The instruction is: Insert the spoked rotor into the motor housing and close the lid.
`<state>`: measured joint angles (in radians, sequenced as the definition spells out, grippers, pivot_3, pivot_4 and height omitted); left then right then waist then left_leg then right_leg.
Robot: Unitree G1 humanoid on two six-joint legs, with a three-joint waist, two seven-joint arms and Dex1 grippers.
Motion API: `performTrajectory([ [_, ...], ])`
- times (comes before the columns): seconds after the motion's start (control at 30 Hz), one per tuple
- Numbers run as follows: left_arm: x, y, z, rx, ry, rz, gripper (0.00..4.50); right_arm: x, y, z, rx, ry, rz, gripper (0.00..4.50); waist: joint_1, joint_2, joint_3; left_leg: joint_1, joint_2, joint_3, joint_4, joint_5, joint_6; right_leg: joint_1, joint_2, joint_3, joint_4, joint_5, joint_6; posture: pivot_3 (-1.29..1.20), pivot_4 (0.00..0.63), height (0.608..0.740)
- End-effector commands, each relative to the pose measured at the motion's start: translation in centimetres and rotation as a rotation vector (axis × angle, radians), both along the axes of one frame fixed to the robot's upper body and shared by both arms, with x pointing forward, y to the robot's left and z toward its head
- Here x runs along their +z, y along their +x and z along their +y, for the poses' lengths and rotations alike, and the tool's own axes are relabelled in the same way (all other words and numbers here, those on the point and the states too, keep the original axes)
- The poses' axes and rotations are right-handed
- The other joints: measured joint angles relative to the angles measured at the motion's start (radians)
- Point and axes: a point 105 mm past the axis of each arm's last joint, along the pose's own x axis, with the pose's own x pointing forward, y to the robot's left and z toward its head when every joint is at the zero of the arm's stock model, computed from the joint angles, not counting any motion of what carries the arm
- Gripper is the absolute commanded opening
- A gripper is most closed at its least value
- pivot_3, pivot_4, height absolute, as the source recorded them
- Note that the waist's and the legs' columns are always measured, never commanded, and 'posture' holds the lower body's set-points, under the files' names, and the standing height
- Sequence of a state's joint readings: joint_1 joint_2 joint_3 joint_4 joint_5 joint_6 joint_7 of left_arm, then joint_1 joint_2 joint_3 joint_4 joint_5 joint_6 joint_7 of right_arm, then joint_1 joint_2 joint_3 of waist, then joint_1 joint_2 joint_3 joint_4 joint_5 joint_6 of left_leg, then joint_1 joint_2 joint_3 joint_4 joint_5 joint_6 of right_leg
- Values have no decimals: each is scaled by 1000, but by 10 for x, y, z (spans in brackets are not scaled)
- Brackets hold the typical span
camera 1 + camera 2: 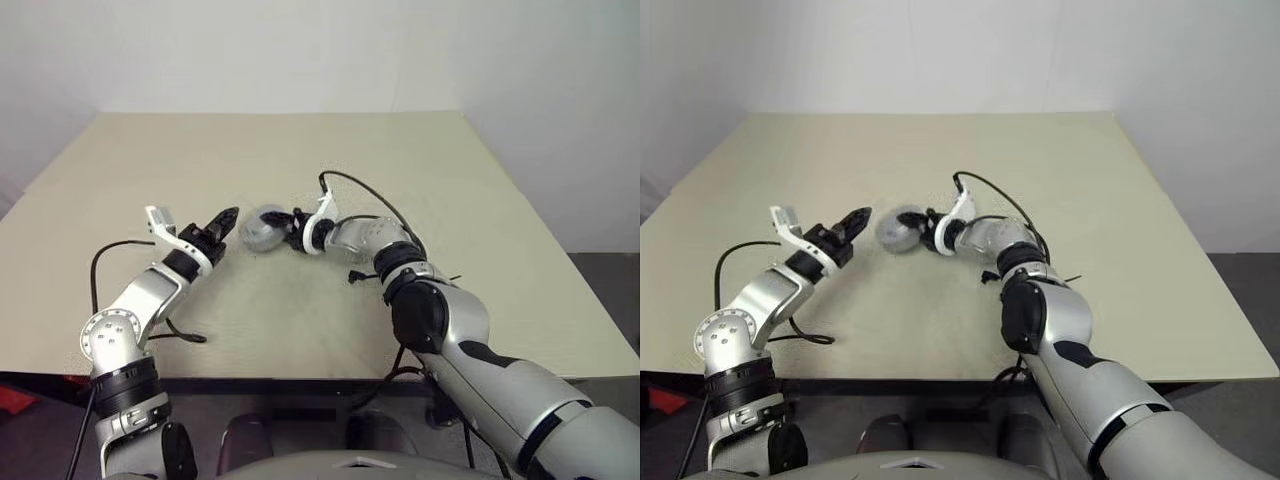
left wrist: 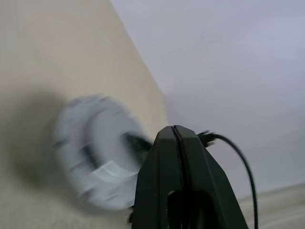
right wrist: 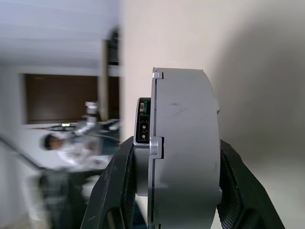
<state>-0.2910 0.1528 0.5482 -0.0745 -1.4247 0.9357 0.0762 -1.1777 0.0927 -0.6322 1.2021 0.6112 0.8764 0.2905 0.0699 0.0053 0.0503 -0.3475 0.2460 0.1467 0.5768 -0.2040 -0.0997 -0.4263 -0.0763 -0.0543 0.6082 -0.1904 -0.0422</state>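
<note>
table (image 1: 480,200): we see a beige top, bare apart from the arms and their black cables.
right arm (image 1: 440,310): we see it reach in from the near right, elbow bent, forearm running left toward table centre.
left arm (image 1: 140,300): comes up from the near left, forearm angled toward centre, wrist about level.
right gripper (image 3: 171,157): grasping the motor housing (image 1: 262,229), one finger on each flat face; we read it as held on edge above the table.
left gripper (image 1: 226,219): clenched, empty, fingertips pressed together in the wrist view, pointing right at the housing, just left of it, small gap between.
housing: grey round body, a stepped seam around it, so we take the lid as on; windings and spoked rotor hidden, can't tell.
</note>
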Motion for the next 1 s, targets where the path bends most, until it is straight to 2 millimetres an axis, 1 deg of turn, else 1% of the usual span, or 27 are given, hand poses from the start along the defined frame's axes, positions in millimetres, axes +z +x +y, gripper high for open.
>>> performTrajectory([
  [0.03,5,-2,13,56,-21,-16,0,65,11,3,3,192,-108,2097,0,0,0,0,0,0,0,0,0,0,0,0,0,0,0,0,0,740],
  [0.13,2,-4,20,90,-37,-6,0,81,9,1,38,215,-133,2097,3,0,0,0,0,0,0,0,0,0,0,0,0,0,0,0,0,740],
  [0.2,3,-5,26,112,-58,-12,0,86,8,-2,54,217,-145,2097,4,0,0,-1,0,0,1,0,0,0,0,0,0,0,0,0,0,740],
  [0.4,7,-12,31,118,-80,-41,0,83,10,-10,45,193,-151,2097,7,-1,0,-1,0,0,1,0,0,0,0,0,0,0,0,0,0,740],
  [0.5,14,-15,33,112,-84,-83,577,78,10,-11,41,175,-144,2097,8,-1,0,-1,0,0,2,0,0,0,0,0,0,0,0,0,0,740],
  [0.53,15,-15,32,106,-84,-92,856,78,10,-10,42,172,-142,2097,9,-1,0,-1,0,0,2,0,0,0,0,0,0,0,0,0,0,740],
  [0.67,17,-15,29,89,-96,-108,2131,80,7,-9,65,181,-141,2097,12,-1,0,-1,1,0,2,0,0,0,0,0,0,0,0,0,0,740],
  [0.8,18,-14,21,32,-218,-86,3373,84,-2,-5,133,200,-148,2097,15,-1,0,-1,1,0,2,0,0,0,1,0,1,0,0,0,0,740],
  [1.0,22,-15,8,-67,-282,-96,3373,89,-14,-2,214,227,-162,2097,28,-1,0,-1,1,0,3,0,0,0,1,0,1,0,0,0,0,740],
])
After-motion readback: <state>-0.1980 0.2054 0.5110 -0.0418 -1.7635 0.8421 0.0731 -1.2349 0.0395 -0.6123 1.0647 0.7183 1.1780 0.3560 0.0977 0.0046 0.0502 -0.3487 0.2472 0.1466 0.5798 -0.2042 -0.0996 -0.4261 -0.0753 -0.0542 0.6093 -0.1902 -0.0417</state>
